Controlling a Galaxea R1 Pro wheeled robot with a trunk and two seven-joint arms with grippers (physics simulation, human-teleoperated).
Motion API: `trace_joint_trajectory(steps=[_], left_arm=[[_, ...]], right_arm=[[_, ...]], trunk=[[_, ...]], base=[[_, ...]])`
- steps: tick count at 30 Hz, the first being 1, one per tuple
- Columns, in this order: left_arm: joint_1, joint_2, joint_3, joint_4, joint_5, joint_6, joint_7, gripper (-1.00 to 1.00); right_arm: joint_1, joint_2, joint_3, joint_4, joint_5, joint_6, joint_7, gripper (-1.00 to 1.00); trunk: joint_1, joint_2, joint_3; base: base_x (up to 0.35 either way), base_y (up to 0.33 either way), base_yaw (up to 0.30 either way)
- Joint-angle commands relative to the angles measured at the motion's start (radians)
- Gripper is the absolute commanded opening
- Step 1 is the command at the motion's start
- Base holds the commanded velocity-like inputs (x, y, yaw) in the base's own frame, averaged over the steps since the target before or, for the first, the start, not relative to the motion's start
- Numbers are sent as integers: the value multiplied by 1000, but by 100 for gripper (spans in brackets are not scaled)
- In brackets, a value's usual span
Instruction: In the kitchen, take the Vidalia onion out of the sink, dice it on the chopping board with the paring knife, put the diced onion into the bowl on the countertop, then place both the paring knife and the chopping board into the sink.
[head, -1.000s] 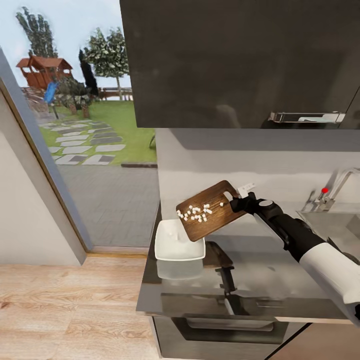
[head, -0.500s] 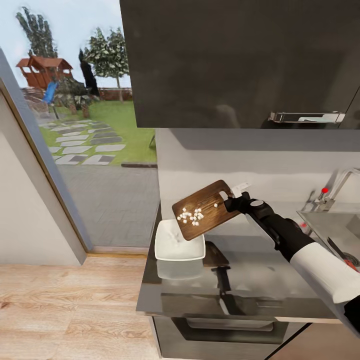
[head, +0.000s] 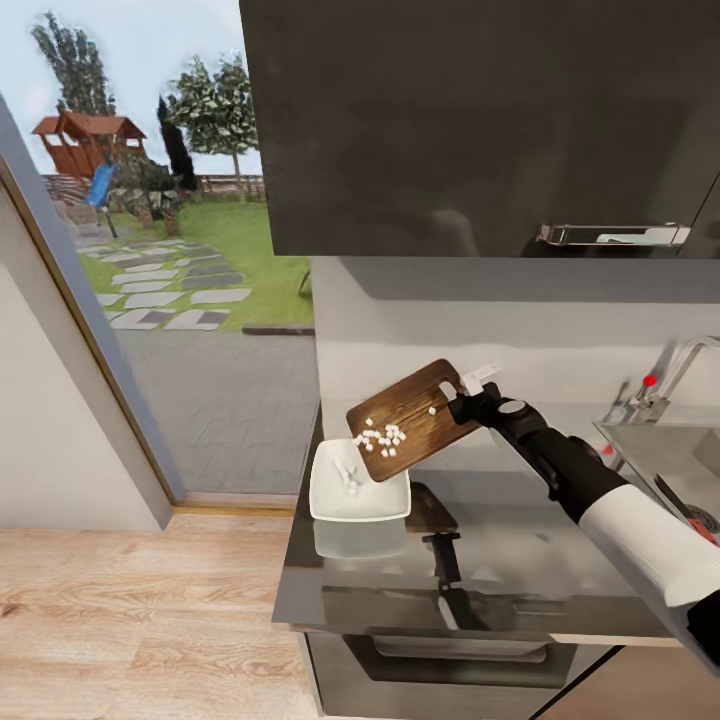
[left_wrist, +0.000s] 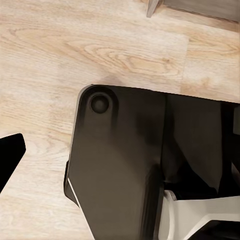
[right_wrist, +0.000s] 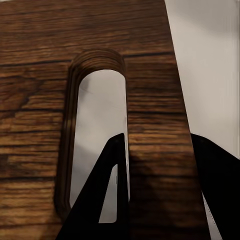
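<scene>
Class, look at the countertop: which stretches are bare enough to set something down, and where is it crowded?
Bare: the countertop between the bowl and the sink, under the right arm. Crowded: the left end, where the right gripper tilts the chopping board with diced onion over the bowl.

Daylit render, slightly soft; countertop (head: 520, 560) reflective, wrist views perhaps blurred.

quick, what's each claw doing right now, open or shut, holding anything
Left claw: cannot be told.
Right claw: shut on the chopping board at its handle end, tilting it over the bowl.
</scene>
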Motion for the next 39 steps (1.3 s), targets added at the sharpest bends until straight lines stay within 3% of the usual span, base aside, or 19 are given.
trace_joint_trajectory(steps=[1, 7, 10, 39], left_arm=[[0, -1, 4, -1, 9, 0, -8, 100], [0, -1, 4, -1, 9, 0, -9, 100], [0, -1, 4, -1, 9, 0, -9, 100], [0, -1, 4, -1, 9, 0, -9, 100]], right_arm=[[-2, -1, 4, -2, -1, 4, -5, -100], [-1, 34, 2, -2, 87, 16, -17, -100], [-1, 41, 2, -2, 106, 23, -26, -100], [-1, 42, -1, -13, 110, 28, -29, -100]], trunk=[[1, -2, -2], [1, -2, -2], [1, -2, -2], [1, -2, -2]], base=[[0, 0, 0], [0, 0, 0], [0, 0, 0], [0, 0, 0]])
